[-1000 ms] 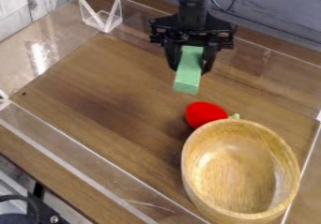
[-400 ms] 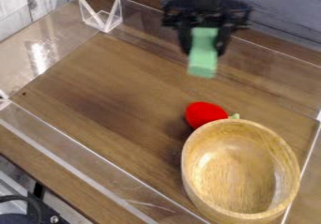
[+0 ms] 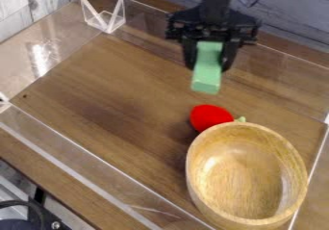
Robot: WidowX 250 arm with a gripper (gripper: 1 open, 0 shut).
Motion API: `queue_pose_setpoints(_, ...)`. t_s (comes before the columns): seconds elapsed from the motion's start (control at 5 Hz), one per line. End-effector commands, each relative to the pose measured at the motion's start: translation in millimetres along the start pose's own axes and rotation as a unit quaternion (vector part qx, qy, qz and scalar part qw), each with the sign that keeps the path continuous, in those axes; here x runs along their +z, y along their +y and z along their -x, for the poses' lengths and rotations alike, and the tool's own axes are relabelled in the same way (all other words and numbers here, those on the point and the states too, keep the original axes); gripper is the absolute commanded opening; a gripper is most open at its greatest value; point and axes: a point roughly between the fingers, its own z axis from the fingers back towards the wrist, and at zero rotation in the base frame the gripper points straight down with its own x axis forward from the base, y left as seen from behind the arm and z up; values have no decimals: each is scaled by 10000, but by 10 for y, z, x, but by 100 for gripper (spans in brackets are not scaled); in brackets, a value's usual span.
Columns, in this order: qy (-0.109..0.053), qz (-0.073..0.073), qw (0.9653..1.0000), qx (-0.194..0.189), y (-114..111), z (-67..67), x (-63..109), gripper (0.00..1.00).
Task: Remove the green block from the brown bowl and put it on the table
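Observation:
The green block [image 3: 209, 68] hangs upright above the table [image 3: 103, 99], clear of the surface, with my gripper [image 3: 213, 47] shut on its top end. The black fingers point straight down and clamp the bar from both sides. The brown bowl [image 3: 245, 171] sits at the lower right with nothing inside it, well below and to the right of the block.
A red rounded object [image 3: 211, 116] lies on the table, touching the bowl's far rim, just below the hanging block. Clear plastic walls [image 3: 52, 37] edge the tabletop, and a small clear bracket [image 3: 103, 15] stands at the back left.
The gripper and the green block have shifted a little to the right and slightly up in the picture. The bowl and the red object have stayed put.

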Motion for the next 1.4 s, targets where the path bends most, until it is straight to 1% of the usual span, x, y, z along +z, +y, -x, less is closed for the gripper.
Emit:
queue_pose_setpoints(0.0, -285, 31, 9995, -101, 234, 20, 229, 0)
queue_pose_setpoints(0.2, -313, -43, 9992, -225, 408, 9, 251, 0)
queue_pose_setpoints(0.4, -343, -35, 9986, -396, 572, -20, 218, 0)
queue_pose_setpoints(0.6, -344, 12, 9962, -796, 718, -45, 73, 0)
queue_pose_setpoints(0.8, -340, 76, 9927, -1156, 818, -78, -58, 0)
queue_pose_setpoints(1.0, -282, 58, 9927, -1167, 920, -60, -122, 0)
queue_pose_setpoints(1.2, -221, 99, 9931, -1151, 984, -26, -165, 100)
